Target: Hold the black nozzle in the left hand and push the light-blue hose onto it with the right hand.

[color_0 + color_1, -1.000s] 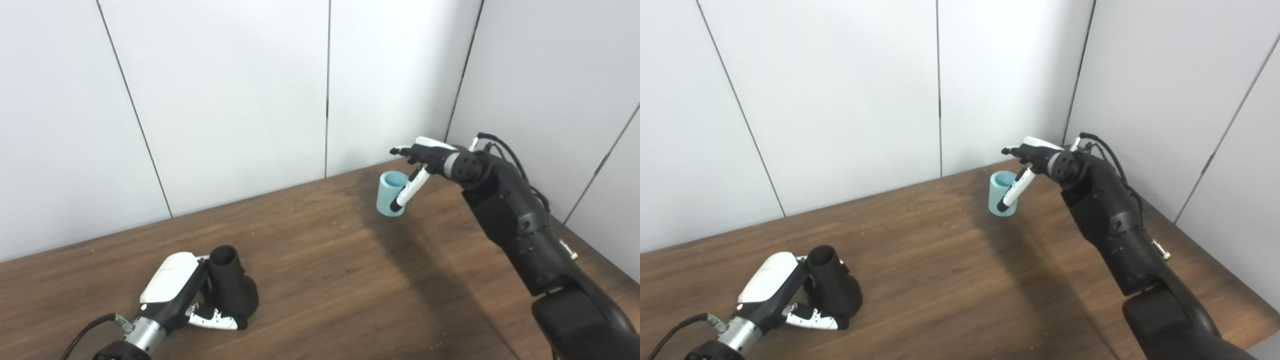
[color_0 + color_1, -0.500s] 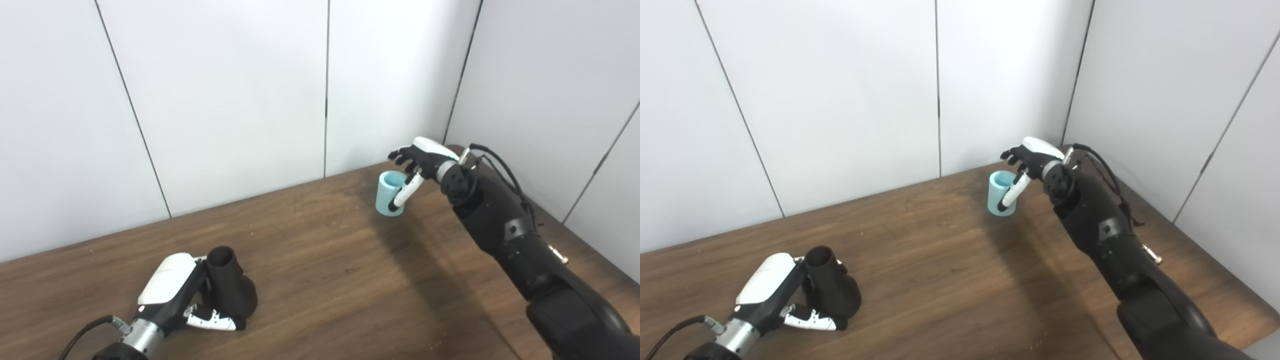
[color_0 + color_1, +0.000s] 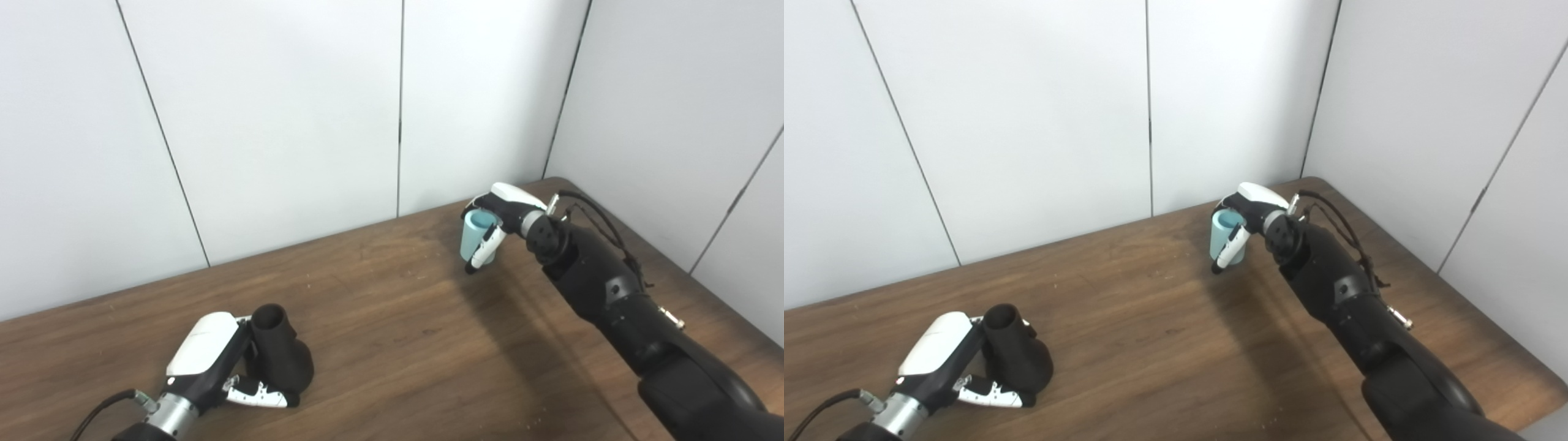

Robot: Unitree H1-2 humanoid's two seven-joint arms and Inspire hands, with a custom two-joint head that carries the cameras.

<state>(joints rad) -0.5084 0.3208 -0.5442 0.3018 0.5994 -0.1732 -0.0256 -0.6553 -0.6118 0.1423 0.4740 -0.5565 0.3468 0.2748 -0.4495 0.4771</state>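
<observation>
The black nozzle (image 3: 280, 358) stands on its wide base at the front left of the table, open neck up. My left hand (image 3: 205, 358) is wrapped around it from the left, thumb across the base and fingers behind it. The light-blue hose (image 3: 470, 239), a short tube, stands upright at the back right. My right hand (image 3: 505, 211) is curled over it from the right, thumb down its front and fingers round its far side. Hose and nozzle are far apart.
The brown wooden table (image 3: 398, 318) runs between the two hands. White wall panels (image 3: 275, 122) close the back and the right side just behind the hose. The table's right edge (image 3: 1507, 334) lies near my right arm.
My right hand came down from above the hose and is closing its fingers and thumb around it. The left hand and nozzle have barely moved.
</observation>
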